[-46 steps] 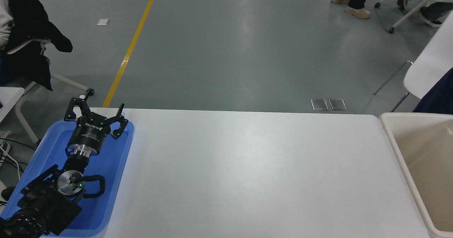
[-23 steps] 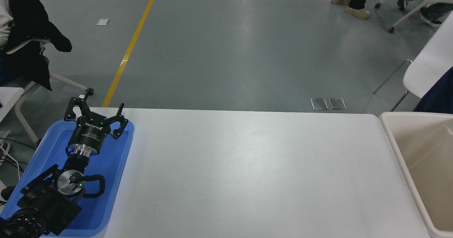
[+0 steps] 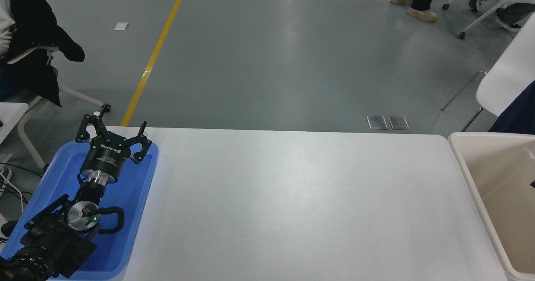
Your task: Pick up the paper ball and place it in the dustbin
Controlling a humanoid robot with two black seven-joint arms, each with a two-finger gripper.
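The smooth grey floor [image 3: 267, 51] fills the upper half of the view, glossy enough to carry pale reflections, and a straight yellow line [image 3: 154, 55] runs across it at a slant toward the table's far left corner. Nearer the camera lies the white table [image 3: 292, 197], a flat matte rectangle with rounded far corners.

At the right edge stands the dustbin [image 3: 462, 164], a cream plastic bin with a thick rounded rim and smooth sloping inner walls; it sits just beside the table's right end, and only its left part is in view. The part of its inside that shows holds no paper. A tiny dark speck sits at the picture's right edge over its inner wall; what it is cannot be told. The paper ball appears nowhere in this view.

At the lower left a shallow blue plastic tray [image 3: 148, 176] with rounded corners lies along the table's left end. The left arm reaches over it from the bottom corner, black and jointed with a bright metal ring at the wrist. Its left end effector [image 3: 112, 124] points away from the camera over the tray's far rim, its thin black fingers [image 3: 144, 127] spread apart with nothing between them.

On the floor beyond the table sit two small square metal plates [image 3: 387, 122], side by side.
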